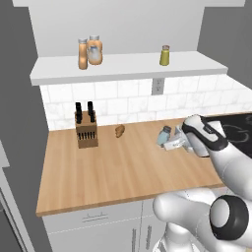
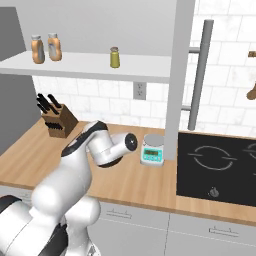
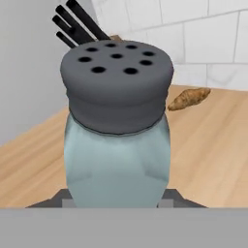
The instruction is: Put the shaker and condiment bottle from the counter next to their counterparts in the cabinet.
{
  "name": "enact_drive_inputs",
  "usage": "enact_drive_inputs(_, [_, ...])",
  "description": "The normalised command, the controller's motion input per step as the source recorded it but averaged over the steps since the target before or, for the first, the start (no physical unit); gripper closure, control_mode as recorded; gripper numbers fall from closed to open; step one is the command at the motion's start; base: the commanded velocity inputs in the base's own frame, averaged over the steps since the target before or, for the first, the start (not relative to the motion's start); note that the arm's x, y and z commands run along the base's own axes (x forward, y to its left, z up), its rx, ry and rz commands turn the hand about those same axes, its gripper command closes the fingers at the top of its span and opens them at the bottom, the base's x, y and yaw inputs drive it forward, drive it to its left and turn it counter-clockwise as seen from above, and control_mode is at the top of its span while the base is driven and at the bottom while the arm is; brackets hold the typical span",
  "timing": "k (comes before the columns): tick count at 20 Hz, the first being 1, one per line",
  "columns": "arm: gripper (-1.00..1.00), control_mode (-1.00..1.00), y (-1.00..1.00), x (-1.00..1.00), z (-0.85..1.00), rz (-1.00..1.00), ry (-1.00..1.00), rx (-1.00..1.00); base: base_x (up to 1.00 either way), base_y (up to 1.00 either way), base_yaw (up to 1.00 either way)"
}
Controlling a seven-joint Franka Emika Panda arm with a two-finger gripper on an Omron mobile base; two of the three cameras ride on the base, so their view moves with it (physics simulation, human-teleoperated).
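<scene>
Two-finger gripper [image 1: 170,143] pinches the small blue-grey translucent shaker [image 1: 164,135]; brown ridged croissant-like item [image 3: 188,98] at its 2 o'clock.

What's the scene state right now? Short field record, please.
gripper: at the shaker on the counter, shaker between the fingers in the hand view; grip not confirmable
shaker: blue-grey, dark cap, upright
condiment bottle: on cabinet shelf, beside wider orange bottle
yellow-green shaker: on shelf, right part
knife block: counter, left
brown food item: counter, near backsplash
scale: counter, near cooktop
remaining: shaker to shelf
</scene>
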Motion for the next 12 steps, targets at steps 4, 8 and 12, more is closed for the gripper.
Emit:
enact_drive_inputs(4, [1.00, -1.00, 0.00, 0.01, 0.44, -0.14, -0.09, 0.00, 0.00, 0.00, 0.00])
enact_drive_inputs(8, [1.00, -1.00, 0.00, 0.09, 0.63, -0.16, -0.05, 0.00, 0.00, 0.00, 0.00])
enact_drive_inputs(12, [1.00, -1.00, 0.00, 0.49, 0.68, -0.18, 0.00, 0.01, 0.00, 0.00, 0.00])
